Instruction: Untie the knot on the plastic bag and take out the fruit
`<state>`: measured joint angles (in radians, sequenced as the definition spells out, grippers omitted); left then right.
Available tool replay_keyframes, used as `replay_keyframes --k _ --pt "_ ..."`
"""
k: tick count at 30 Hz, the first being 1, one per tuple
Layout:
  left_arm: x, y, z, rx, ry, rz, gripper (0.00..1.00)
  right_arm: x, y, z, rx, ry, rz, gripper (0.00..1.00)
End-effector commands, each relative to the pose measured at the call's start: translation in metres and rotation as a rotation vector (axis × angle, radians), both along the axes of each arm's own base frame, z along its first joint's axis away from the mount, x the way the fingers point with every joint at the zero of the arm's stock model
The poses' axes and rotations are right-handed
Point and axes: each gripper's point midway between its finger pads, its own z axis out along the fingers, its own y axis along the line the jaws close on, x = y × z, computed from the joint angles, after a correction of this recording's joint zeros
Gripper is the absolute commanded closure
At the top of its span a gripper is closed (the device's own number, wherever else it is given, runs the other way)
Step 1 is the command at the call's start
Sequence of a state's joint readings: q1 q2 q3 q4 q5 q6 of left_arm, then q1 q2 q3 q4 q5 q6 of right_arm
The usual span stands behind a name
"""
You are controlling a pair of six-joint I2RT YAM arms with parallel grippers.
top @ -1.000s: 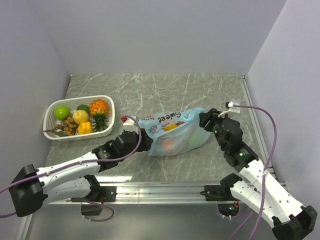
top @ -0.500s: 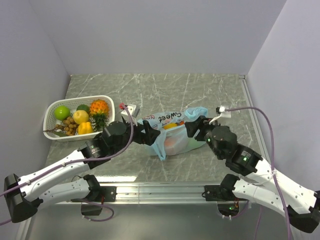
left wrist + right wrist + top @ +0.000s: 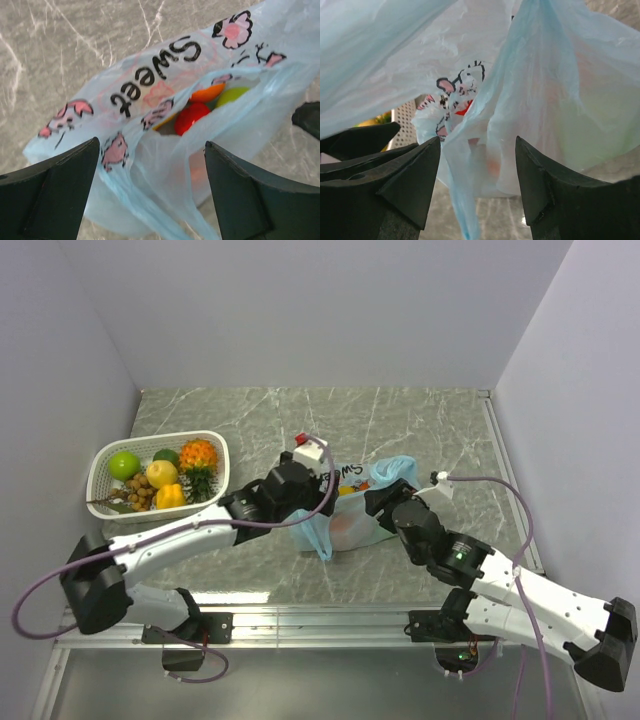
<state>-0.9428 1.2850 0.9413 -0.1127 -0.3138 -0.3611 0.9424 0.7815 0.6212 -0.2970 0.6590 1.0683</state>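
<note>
The pale blue plastic bag (image 3: 350, 528) with "Sweet" lettering (image 3: 152, 75) lies slumped mid-table between both arms. Its mouth gapes, and inside show fruit: an orange piece (image 3: 206, 93), a red one (image 3: 191, 116) and a yellow-green one (image 3: 233, 94). No knot shows in any view; a loose handle strip (image 3: 462, 200) hangs down. My left gripper (image 3: 318, 502) hovers over the bag's left half, open (image 3: 152, 167), with slack plastic between its fingers (image 3: 55, 192). My right gripper (image 3: 385, 503) is at the bag's right side, open (image 3: 477, 167), with loose plastic between its fingers but not pinched.
A white slotted basket (image 3: 103, 462) stands at the left with a green apple (image 3: 125, 464), an orange pineapple-like fruit (image 3: 198, 454) and other pieces. Grey walls close in the table on three sides. The metal rail (image 3: 320, 618) runs along the near edge.
Both grippers have opened and let go of the bag, which was stretched between them and now sags. The left arm swung right over the bag; the right gripper moved left.
</note>
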Motion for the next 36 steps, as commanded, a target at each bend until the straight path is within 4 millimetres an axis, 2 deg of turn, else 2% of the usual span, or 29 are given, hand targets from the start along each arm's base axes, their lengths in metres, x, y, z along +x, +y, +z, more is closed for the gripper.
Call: replay_keyframes --k 1,3,4,5,8,11,14,15,17,18,19,20,22,23,24,25,26,27,29,30,32,33,35,36 --pt "0.024 -0.018 0.023 0.018 -0.102 -0.011 0.09 0.012 -0.005 0.016 0.121 -0.027 -0.138 0.32" --pt "0.03 -0.025 0.023 0.033 -0.107 -0.019 0.09 0.014 -0.006 0.006 0.099 0.001 -0.166 0.32" --pt "0.032 -0.029 0.013 0.063 -0.095 -0.029 0.1 0.015 -0.006 0.007 0.112 0.007 -0.178 0.32" --pt "0.034 -0.034 0.014 0.059 -0.096 -0.043 0.1 0.016 -0.006 0.005 0.107 0.011 -0.185 0.32" --pt "0.038 -0.044 0.003 0.081 -0.086 -0.066 0.11 0.019 -0.001 -0.004 0.097 0.027 -0.191 0.33" --pt "0.04 -0.051 -0.008 0.103 -0.07 -0.083 0.11 0.023 0.0 -0.009 0.086 0.031 -0.214 0.37" --pt "0.044 -0.055 -0.019 0.118 -0.062 -0.086 0.12 0.026 -0.001 -0.015 0.073 0.031 -0.224 0.48" --pt "0.046 -0.055 -0.024 0.128 -0.06 -0.073 0.14 0.026 -0.001 -0.017 0.071 0.031 -0.223 0.6" --pt "0.054 -0.051 -0.027 0.131 -0.062 -0.037 0.17 0.026 -0.001 -0.022 0.06 0.043 -0.222 0.77" --pt "0.057 -0.049 -0.029 0.135 -0.059 -0.019 0.19 0.024 -0.002 -0.028 0.051 0.056 -0.217 0.92" --pt "0.066 -0.048 -0.027 0.108 -0.067 0.013 0.22 0.021 -0.004 -0.032 0.044 0.069 -0.218 1.0" --pt "0.072 -0.044 -0.027 0.101 -0.067 0.039 0.25 0.019 -0.006 -0.033 0.045 0.073 -0.213 1.0" --pt "0.089 -0.03 -0.029 0.084 -0.058 0.119 0.39 0.011 -0.012 -0.046 0.019 0.1 -0.203 1.0" --pt "0.097 -0.026 -0.026 0.068 -0.064 0.153 0.45 0.007 -0.017 -0.044 0.03 0.096 -0.202 1.0" --pt "0.104 -0.021 -0.029 0.057 -0.055 0.188 0.55 0.002 -0.024 -0.056 0.01 0.11 -0.202 1.0" --pt "0.117 -0.008 -0.032 0.054 -0.051 0.236 0.58 -0.004 -0.028 -0.063 0.002 0.13 -0.195 1.0" --pt "0.124 -0.003 -0.031 0.043 -0.045 0.264 0.6 -0.008 -0.033 -0.061 0.029 0.122 -0.191 1.0" --pt "0.138 0.01 -0.038 0.032 -0.022 0.322 0.65 -0.015 -0.038 -0.076 0.011 0.14 -0.183 1.0" --pt "0.153 0.023 -0.039 0.013 -0.006 0.382 0.68 -0.025 -0.044 -0.084 0.036 0.162 -0.166 1.0" --pt "0.158 0.026 -0.041 0.002 0.003 0.398 0.69 -0.031 -0.05 -0.098 0.028 0.185 -0.168 1.0" --pt "0.171 0.036 -0.036 -0.009 -0.004 0.429 0.69 -0.041 -0.053 -0.11 0.043 0.217 -0.151 1.0" --pt "0.173 0.04 -0.041 0.01 0.006 0.44 0.69 -0.046 -0.055 -0.12 0.035 0.235 -0.146 1.0" --pt "0.182 0.042 -0.031 -0.006 0.0 0.455 0.68 -0.051 -0.052 -0.125 0.044 0.253 -0.111 1.0" --pt "0.179 0.044 -0.035 0.019 0.022 0.45 0.66 -0.052 -0.05 -0.125 0.021 0.248 -0.076 1.0"
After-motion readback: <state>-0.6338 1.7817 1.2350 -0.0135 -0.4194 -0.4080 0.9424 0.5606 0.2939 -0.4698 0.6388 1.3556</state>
